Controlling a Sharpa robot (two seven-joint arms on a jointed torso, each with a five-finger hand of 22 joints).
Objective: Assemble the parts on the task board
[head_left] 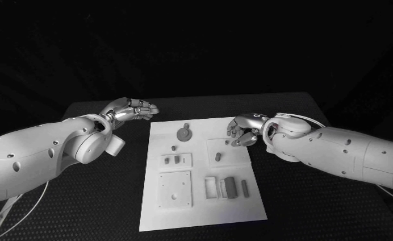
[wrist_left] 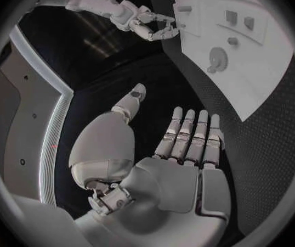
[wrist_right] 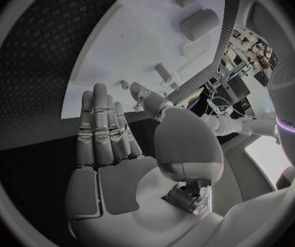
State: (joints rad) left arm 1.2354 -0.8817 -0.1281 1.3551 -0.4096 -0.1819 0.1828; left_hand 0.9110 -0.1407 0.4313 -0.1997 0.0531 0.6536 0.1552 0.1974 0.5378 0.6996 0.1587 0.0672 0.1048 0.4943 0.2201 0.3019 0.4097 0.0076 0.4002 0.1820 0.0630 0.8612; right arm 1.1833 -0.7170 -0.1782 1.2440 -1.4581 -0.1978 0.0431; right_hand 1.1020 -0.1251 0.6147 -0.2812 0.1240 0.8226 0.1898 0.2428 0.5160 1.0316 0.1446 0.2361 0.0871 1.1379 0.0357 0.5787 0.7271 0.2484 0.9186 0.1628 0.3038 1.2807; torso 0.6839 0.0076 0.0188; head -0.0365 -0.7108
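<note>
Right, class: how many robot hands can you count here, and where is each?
2. The left hand is beside the task board's far left corner; the right hand is over its far right edge.

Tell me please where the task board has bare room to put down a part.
The task board is bare along its near edge, below the square plate and the upright parts, and at its far left corner beside the round part. The middle is crowded. The right hand hangs over the far right corner.
</note>
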